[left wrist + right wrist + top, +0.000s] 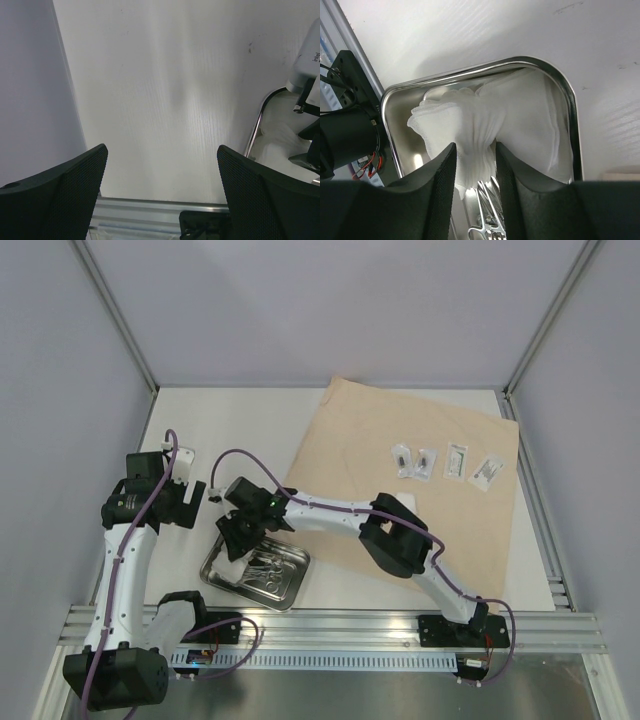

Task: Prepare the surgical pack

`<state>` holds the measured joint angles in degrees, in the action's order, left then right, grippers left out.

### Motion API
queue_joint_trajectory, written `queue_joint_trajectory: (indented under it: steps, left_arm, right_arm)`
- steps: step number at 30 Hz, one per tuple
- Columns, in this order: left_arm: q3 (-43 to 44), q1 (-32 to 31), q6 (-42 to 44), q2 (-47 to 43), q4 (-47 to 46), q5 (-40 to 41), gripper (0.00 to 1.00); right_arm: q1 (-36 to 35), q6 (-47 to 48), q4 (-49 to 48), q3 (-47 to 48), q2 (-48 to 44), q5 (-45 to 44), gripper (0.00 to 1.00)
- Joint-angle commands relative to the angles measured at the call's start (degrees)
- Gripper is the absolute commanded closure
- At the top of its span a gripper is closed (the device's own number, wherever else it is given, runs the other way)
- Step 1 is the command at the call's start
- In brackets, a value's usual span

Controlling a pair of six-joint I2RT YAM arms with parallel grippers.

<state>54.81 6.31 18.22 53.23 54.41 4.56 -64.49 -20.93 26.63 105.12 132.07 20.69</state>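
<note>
The steel tray (213, 582) lies on the white table near the front, left of the tan wrap sheet (400, 420). Steel clamps (266, 570) lie inside it. My right gripper (240, 540) hangs over the tray's left end. In the right wrist view its fingers stand partly apart, so the gripper (475, 165) is open, with a crumpled white gauze pad (465, 125) between them, touching both pads. More gauze (532, 120) lies flat in the tray (470, 73), with the clamps (490, 207) beside it. My left gripper (188, 502) (160, 170) is wide open and empty over bare table, left of the tray (257, 125).
Several small clear packets (401, 457) (486, 472) lie in a row on the far right part of the wrap sheet. Aluminium rails (330, 625) run along the near table edge. Grey walls close in the left, back and right sides.
</note>
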Motion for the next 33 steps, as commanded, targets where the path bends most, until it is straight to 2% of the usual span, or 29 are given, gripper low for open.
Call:
queue_joint_trajectory:
  steps: [1, 9, 15, 18, 21, 22, 23, 26, 28, 33]
  left_arm:
    - [0.04, -0.15, -0.38, -1.03, -0.71, -0.43, 0.00]
    - [0.56, -0.15, -0.55, -0.85, -0.71, -0.69, 0.00]
    - [0.74, -0.15, -0.38, -0.76, -0.36, -0.95, 0.00]
    - [0.83, -0.15, -0.29, -0.94, -0.10, -0.95, 0.00]
    - [0.92, -0.15, -0.02, -0.94, 0.17, -1.57, 0.00]
    - [0.83, -0.15, 0.06, -0.94, 0.17, -1.83, 0.00]
    - [0.83, -0.15, 0.06, -0.76, 0.17, -2.27, 0.00]
    - [0.92, -0.15, 0.24, -0.76, 0.17, -2.71, 0.00]
    - [0.92, -0.15, 0.33, -0.67, 0.17, -2.89, 0.00]
    - [1.00, -0.15, 0.59, -0.67, 0.43, -3.50, 0.00]
  right_arm:
    - [-0.29, 1.68, 1.31, 3.60, -1.99, -1.96, 0.60]
    - [2.26, 1.24, 1.06, 0.44, -10.07, -5.74, 0.42]
    - [5.68, 0.19, 0.26, -6.32, -18.94, -6.88, 0.40]
    - [9.98, -1.73, 0.35, -14.39, -26.49, -10.03, 0.42]
    - [18.93, -4.81, 0.09, -26.52, -35.37, -11.72, 0.47]
    - [25.23, -6.83, -0.17, -30.37, -37.57, -11.64, 0.50]
    - [28.60, -7.80, -0.09, -36.24, -41.42, -11.37, 0.56]
    - [40.82, -7.29, 0.87, -46.02, -47.06, -11.46, 0.59]
    - [48.97, -5.89, 0.79, -49.56, -48.66, -10.15, 0.59]
    - [60.51, -2.46, -0.97, -56.51, -49.37, -7.69, 0.60]
